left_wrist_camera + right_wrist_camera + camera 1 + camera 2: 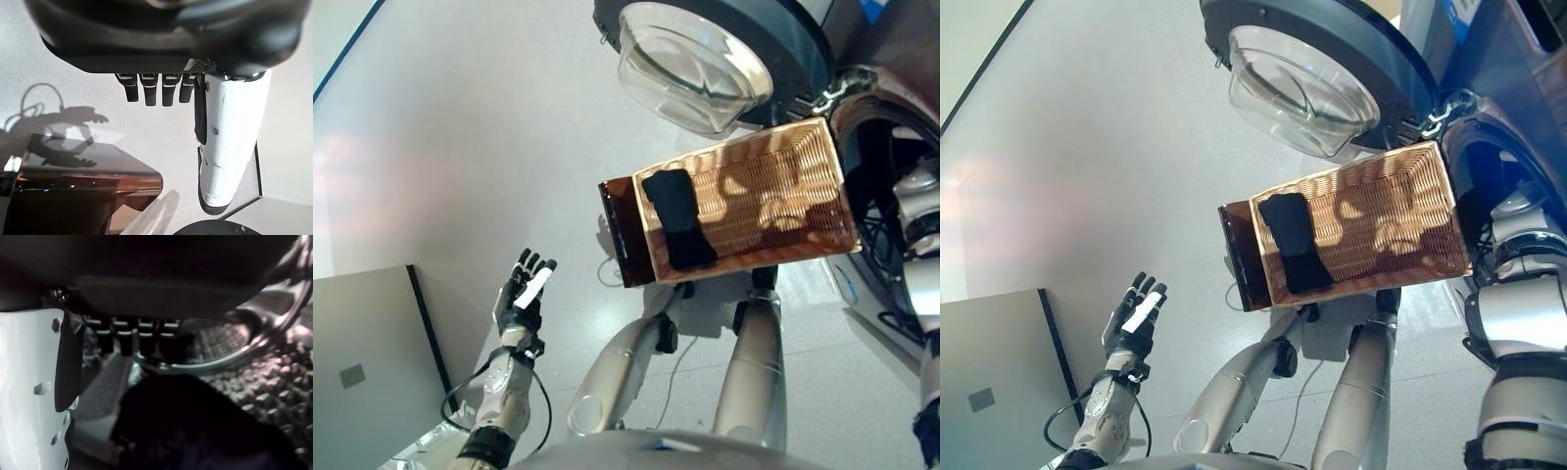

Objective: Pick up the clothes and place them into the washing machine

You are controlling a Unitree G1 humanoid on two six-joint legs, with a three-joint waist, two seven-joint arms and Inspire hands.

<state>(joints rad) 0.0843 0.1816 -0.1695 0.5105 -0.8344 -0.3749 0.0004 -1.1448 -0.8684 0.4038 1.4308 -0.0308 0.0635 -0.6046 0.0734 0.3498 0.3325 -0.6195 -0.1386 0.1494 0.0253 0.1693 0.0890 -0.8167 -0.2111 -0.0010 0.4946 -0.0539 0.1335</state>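
The left hand (523,294) hangs over the floor (460,147) with fingers straight and spread, holding nothing. The right hand (122,340) is inside the washing machine (1489,147) drum, its fingers extended above a dark garment (195,426); whether they touch it cannot be told. One wicker basket (783,166) sits by the open door (690,64), with one black garment (677,220) draped inside at its end.

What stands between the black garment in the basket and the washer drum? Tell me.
Nothing visible does. The black garment lies in the wicker basket, right beside the open drum. The door is swung clear. The robot's own right hand and a dark garment are inside the drum.
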